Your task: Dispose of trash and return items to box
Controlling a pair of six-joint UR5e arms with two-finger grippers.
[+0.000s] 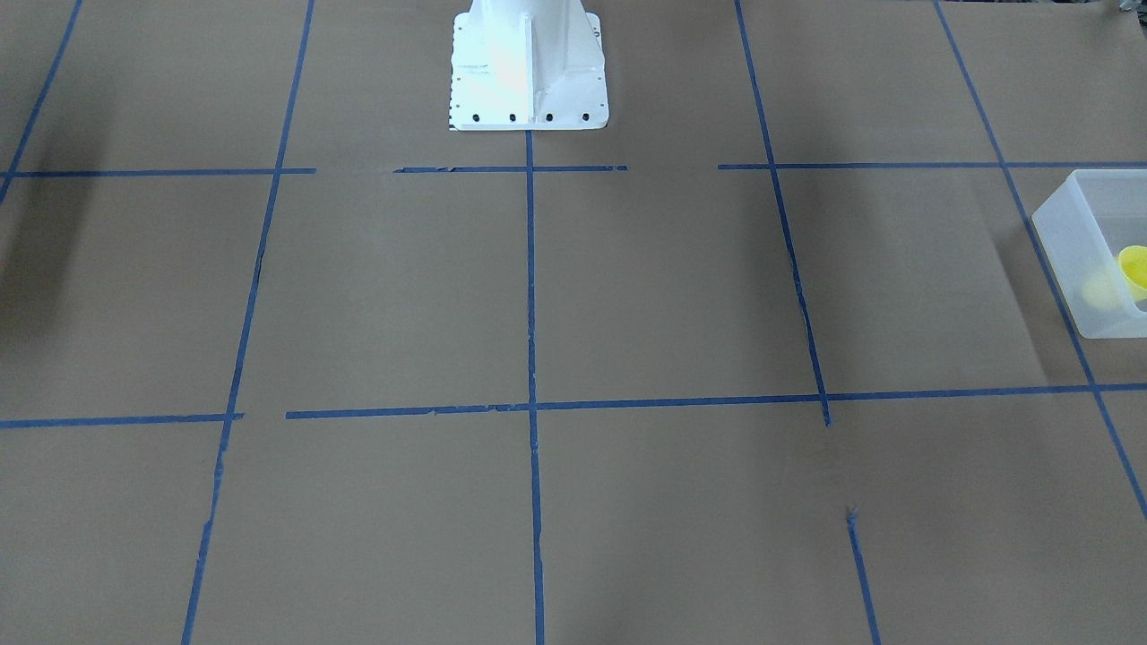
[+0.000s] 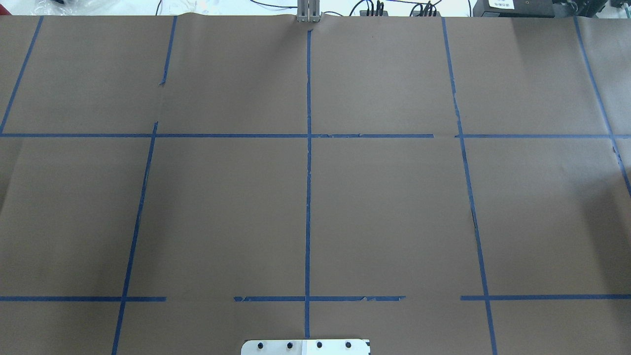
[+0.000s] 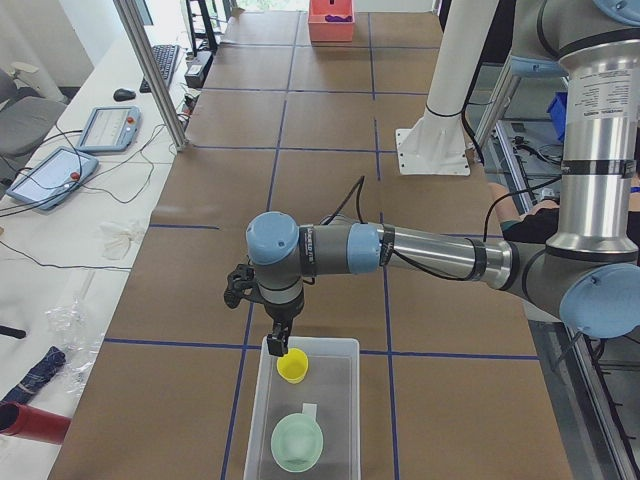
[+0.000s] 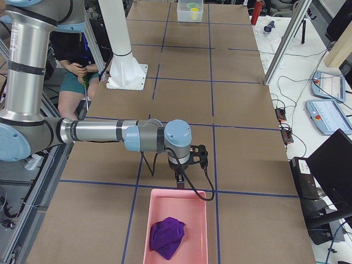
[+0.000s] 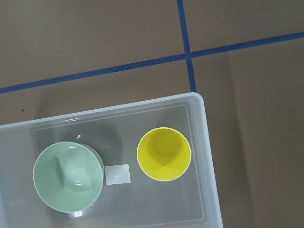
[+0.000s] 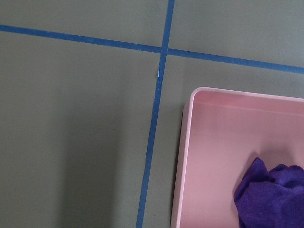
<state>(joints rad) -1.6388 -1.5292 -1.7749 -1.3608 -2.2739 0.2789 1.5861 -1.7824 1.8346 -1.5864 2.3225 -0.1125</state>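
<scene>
Table [image 3: 325,120], yellow cup [image 5: 164,154] under left pincer [image 3: 276,345]

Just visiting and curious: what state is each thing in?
Translucent frosted-white rectangular plastic bin: open-topped, two items inside.
Small yellow tapered plastic cup: upright, empty, in bin.
Pale mint-green round plastic bowl: upright, in bin.
Pink rectangular plastic tray: open-topped.
Purple cloth: crumpled, in tray.
Left tool: over bin; empty, whether open or closed unclear.
Right tool: by tray's edge; empty, whether open or closed unclear.

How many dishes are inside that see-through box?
2. In the left wrist view the yellow cup stands near the right wall of the box; the mint-green bowl sits left of it, apart, a white label between them. Nothing looks hidden.
</scene>
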